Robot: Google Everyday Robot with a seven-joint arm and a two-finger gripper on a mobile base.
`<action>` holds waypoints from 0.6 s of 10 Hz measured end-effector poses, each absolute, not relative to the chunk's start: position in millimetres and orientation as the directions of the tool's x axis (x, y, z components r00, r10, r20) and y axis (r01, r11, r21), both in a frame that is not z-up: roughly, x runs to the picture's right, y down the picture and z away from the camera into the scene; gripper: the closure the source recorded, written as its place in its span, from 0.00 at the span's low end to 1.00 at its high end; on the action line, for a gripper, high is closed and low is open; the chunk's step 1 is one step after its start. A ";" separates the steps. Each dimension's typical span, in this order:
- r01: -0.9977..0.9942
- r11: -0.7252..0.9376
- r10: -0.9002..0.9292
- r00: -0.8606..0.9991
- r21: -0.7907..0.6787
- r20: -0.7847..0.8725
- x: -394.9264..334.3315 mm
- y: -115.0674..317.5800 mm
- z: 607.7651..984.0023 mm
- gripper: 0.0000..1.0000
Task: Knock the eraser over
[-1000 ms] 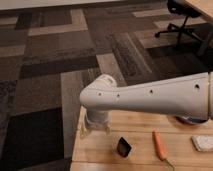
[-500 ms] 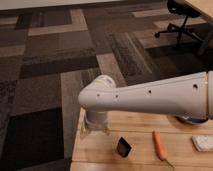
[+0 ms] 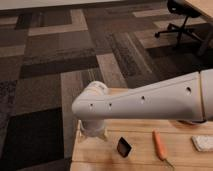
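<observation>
From my feed, the eraser (image 3: 124, 147) stands on the wooden table (image 3: 180, 131), near its front edge and a little right of the middle of what I can see. It is propped on an edge and tilted, its dark broad face turned toward me and leaning to the left, with the long axis running from upper left to lower right. The gripper (image 3: 91, 133) sits just to the eraser's left, at the table's left end, under the bend of the white arm (image 3: 145, 102); I cannot tell how its jaws stand. To the eraser's right lies the orange carrot (image 3: 159, 144), its length running away from me, and beyond it the white pad (image 3: 203, 143). A black office chair (image 3: 181, 20) stands on the carpet far behind
</observation>
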State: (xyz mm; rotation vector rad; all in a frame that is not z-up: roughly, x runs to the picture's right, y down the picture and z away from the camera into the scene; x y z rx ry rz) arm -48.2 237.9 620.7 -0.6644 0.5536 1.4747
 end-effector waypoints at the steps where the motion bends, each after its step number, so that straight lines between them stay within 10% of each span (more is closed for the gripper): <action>1: -0.997 -0.030 0.707 0.027 -0.068 -0.706 -41.0 244.2 620.2 0.35; 6: -0.998 -0.058 0.682 -0.018 -0.030 -0.732 27.4 255.2 594.8 0.35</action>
